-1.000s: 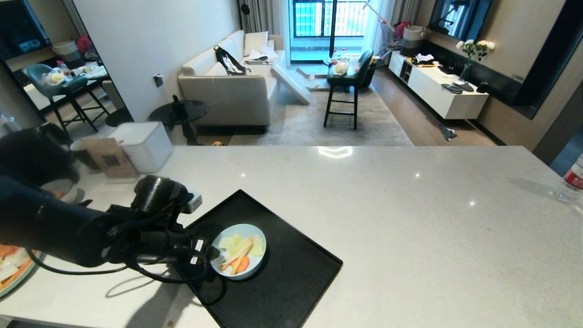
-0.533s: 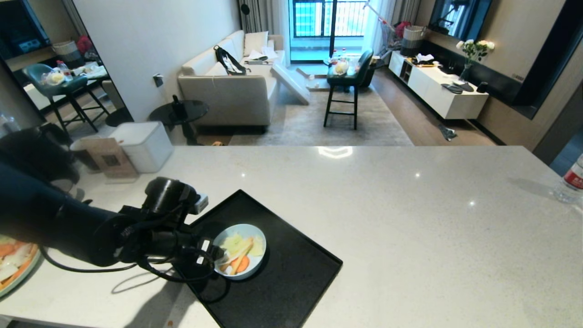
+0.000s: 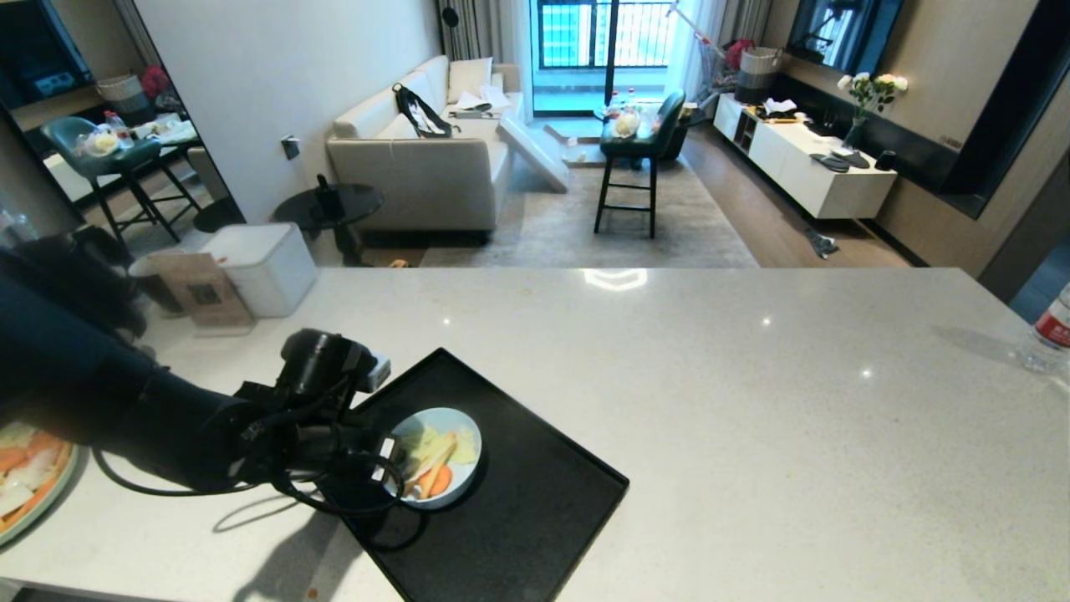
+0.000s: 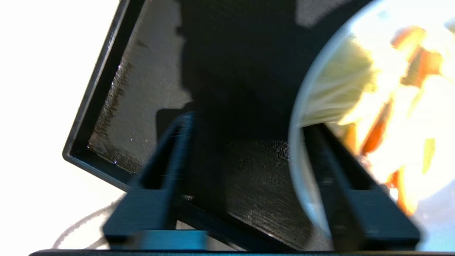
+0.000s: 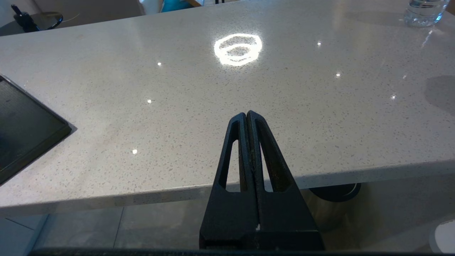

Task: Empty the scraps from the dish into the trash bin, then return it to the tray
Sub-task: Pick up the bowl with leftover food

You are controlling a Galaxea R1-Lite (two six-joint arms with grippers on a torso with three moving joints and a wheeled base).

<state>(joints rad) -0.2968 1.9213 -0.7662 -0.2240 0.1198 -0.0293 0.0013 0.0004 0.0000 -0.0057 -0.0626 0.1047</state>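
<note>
We had the left gripper (image 3: 386, 465) low at the dish's (image 3: 447, 456) left rim, jaws apart, one finger (image 4: 341, 170) inside over the scraps (image 3: 435, 460), the other outside. Dish sat on the tray (image 3: 535, 518), left part. Right gripper (image 5: 246, 117) pressed together at the counter's (image 3: 752, 376) near edge.

green plate (image 3: 33, 493): counter's left edge, vegetables | water bottle (image 3: 1045, 334): far right | white box (image 3: 263, 267): counter's back left
</note>
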